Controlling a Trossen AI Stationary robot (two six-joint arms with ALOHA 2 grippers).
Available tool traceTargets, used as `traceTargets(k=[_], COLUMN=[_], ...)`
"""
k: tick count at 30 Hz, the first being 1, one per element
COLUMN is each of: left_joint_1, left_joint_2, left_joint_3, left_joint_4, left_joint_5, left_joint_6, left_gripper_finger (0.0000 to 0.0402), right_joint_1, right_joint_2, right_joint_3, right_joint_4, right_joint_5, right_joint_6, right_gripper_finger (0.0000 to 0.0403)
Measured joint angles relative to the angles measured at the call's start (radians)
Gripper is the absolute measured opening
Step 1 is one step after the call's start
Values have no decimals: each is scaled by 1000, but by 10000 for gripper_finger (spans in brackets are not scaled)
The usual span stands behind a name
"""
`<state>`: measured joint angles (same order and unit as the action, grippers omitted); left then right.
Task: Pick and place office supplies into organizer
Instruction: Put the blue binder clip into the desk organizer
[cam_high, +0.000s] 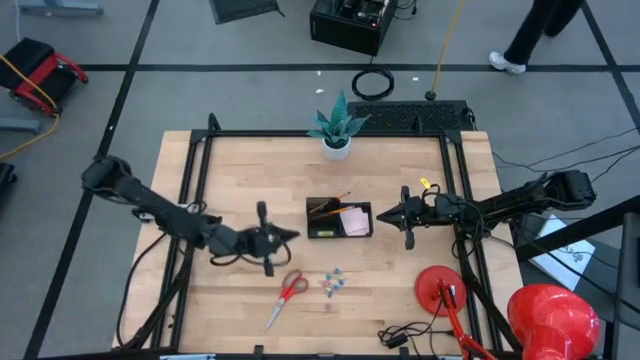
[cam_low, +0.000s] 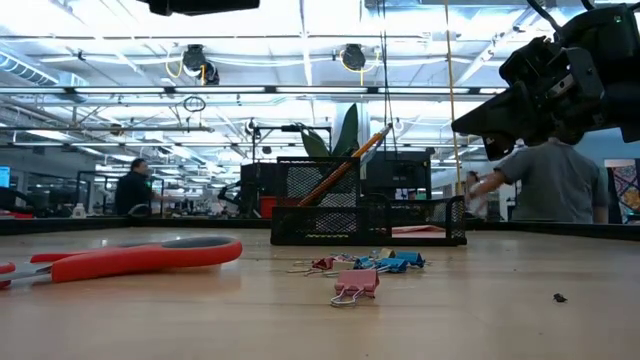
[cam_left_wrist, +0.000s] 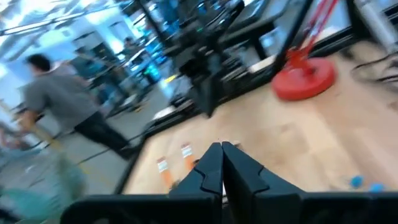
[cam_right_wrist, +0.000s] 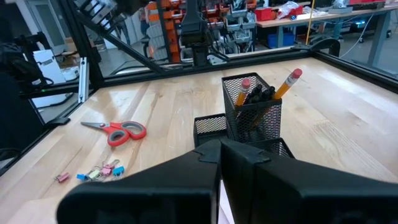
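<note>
High view: left gripper (cam_high: 290, 234), pressed together and empty, hovers beside the organizer (cam_high: 339, 219), scissors (cam_high: 288, 293) just below; right gripper (cam_high: 383, 214), apparently closed too, flanks its opposite side.

Open robotics lab: workbenches (cam_right_wrist: 323, 18), ceiling trusses (cam_low: 300, 90).
</note>
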<state>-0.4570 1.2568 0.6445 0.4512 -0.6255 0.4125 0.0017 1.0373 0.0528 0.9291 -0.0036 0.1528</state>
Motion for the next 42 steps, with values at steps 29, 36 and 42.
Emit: traceTargets(k=[29,36,42], left_joint_1=[214,278,336], left_joint_2=[-348,-349,-349], left_joint_3=[-624,-624,-625], left_joint_4=[437,443,548], left_joint_5=[355,334,302], left_joint_6=[-182,-155,-53], left_gripper_finger=[1,1,20], right_joint_1=[0,0,0], right_joint_2=[0,0,0], right_joint_3=[0,0,22], right_joint_4=[91,119,179], right_joint_5=[-52,-60,-183], right_joint_6=[-141,-338,-509], right_gripper_finger=[4,4,2])
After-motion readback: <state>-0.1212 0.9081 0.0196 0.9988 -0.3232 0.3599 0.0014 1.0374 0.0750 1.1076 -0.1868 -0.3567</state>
